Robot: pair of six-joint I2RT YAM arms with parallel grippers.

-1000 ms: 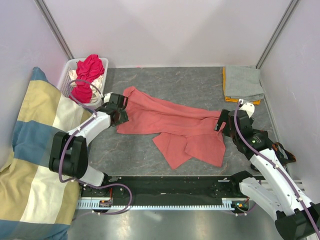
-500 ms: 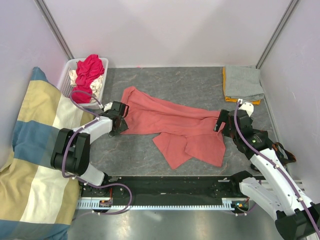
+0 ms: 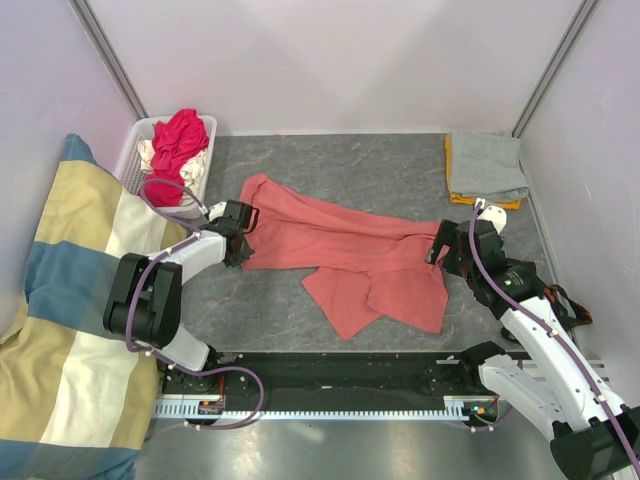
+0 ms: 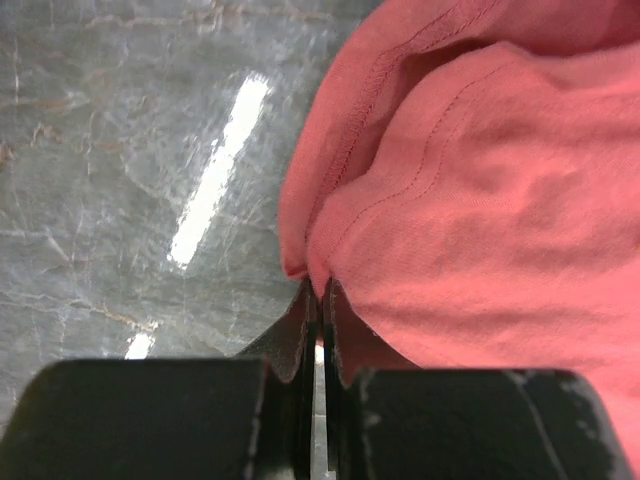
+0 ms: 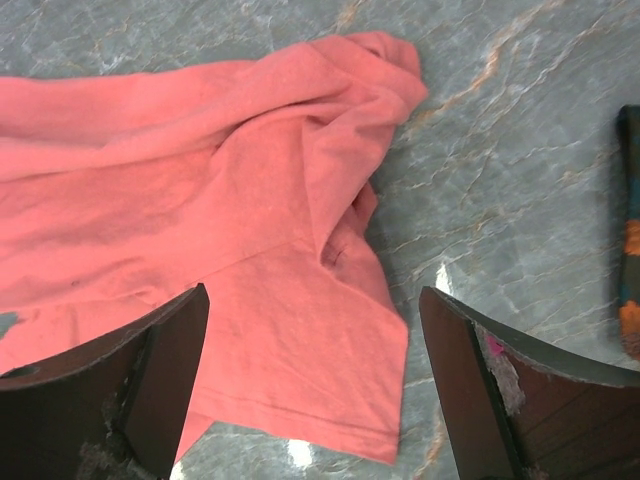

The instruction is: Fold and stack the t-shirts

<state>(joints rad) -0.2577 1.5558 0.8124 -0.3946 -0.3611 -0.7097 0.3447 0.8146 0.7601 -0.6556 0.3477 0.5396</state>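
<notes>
Top external view gives me a grey marbled desk (image 3: 380,170) between pale walls, with a striped cushion (image 3: 60,300) cut off at left. A salmon-pink t-shirt (image 3: 330,240) sprawls mid-desk. My left tool (image 4: 320,300) clamps its left edge, and my right tool (image 3: 438,248) stands wide at its right end. The basket (image 3: 135,150) holds crumpled magenta-red (image 3: 180,135) and cream tees (image 3: 147,152).

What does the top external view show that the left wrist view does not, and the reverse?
Only the top view: the basket, the striped cushion, the folded grey t-shirt on an orange one, and the open right gripper. Only the left wrist view: how the left gripper is shut on the salmon-pink t-shirt at its stitched edge. Both: that t-shirt on the grey table.
</notes>
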